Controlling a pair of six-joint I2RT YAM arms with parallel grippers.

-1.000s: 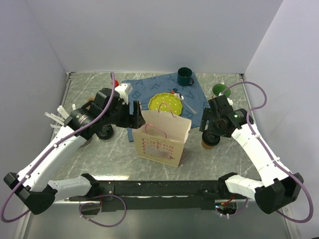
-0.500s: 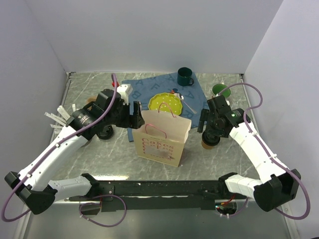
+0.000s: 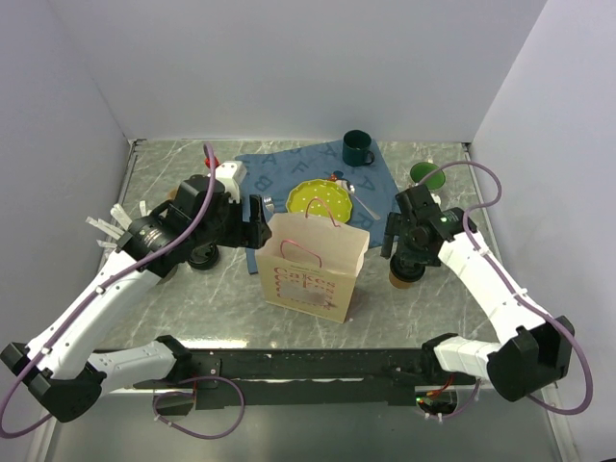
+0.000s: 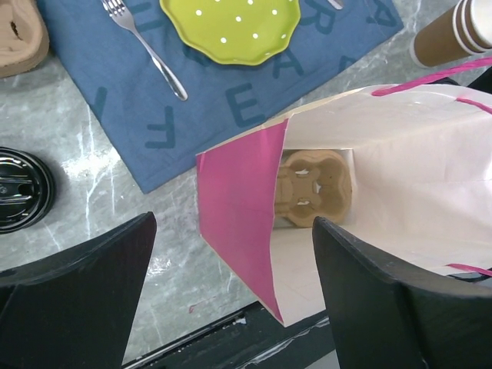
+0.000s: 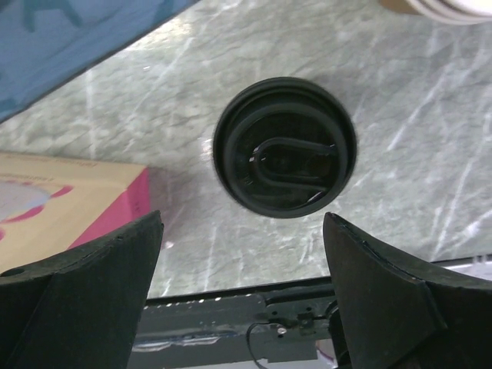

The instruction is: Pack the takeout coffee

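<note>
The takeout coffee (image 3: 401, 277) stands on the marble right of the paper bag (image 3: 310, 269). Its round black lid (image 5: 284, 147) shows from straight above in the right wrist view. My right gripper (image 3: 399, 252) (image 5: 242, 300) hovers over it, open, with the lid just ahead of the fingertips and nothing between them. My left gripper (image 3: 260, 221) (image 4: 238, 307) is open at the bag's left edge. The bag's pink side wall (image 4: 238, 223) lies between its fingers. Inside the open bag sits a tan cardboard cup carrier (image 4: 315, 188).
Behind the bag a blue placemat (image 3: 289, 173) holds a yellow-green plate (image 3: 322, 197) and a fork (image 4: 146, 50). A stack of paper cups (image 4: 453, 31) lies past the bag. Another black lid (image 3: 202, 258) sits left. Green mugs (image 3: 358, 147) (image 3: 426, 174) stand at the back.
Both arms shifted only slightly: the left wrist eased back at the bag's edge and the right wrist edged left over the lid. Both grippers stayed open.
</note>
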